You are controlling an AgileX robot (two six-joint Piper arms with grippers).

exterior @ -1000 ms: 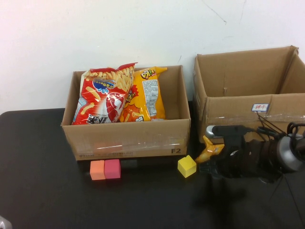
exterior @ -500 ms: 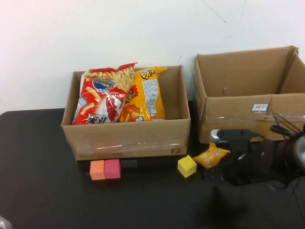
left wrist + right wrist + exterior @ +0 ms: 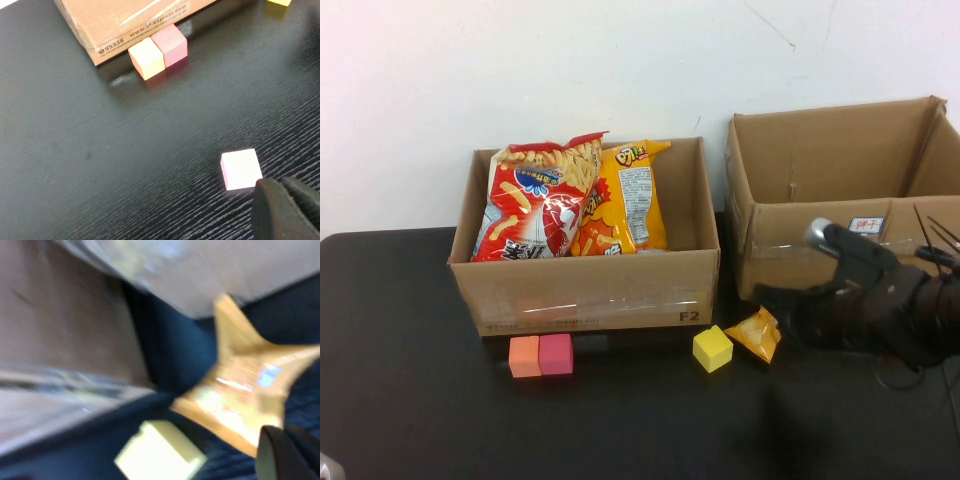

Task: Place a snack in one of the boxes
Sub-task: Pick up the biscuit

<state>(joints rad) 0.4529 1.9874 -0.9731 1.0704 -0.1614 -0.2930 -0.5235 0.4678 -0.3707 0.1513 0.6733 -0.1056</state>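
Note:
A small orange snack packet (image 3: pixel 757 334) lies tilted on the black table in front of the right cardboard box (image 3: pixel 800 220), which bears a blue-edged white label (image 3: pixel 866 225). My right gripper (image 3: pixel 776 305) is shut and empty by the packet's near edge; in the right wrist view the snack packet (image 3: pixel 245 390) reaches right up to the closed right gripper (image 3: pixel 287 452). The left box (image 3: pixel 590 290) holds a red chips bag (image 3: pixel 545 205) and an orange one (image 3: pixel 625 200). My left gripper (image 3: pixel 289 210) is shut and holds nothing, low over the table beside a pale pink cube (image 3: pixel 241 169).
A yellow cube (image 3: pixel 712 348) sits just left of the packet. An orange cube (image 3: pixel 524 356) and a pink cube (image 3: pixel 556 353) stand against the left box's front wall. The right arm's cables trail over the table's right edge.
My right gripper let go of the packet. Its arm then swung right and tilted upward, and the packet shifted slightly lower on the table. The left gripper stayed put.

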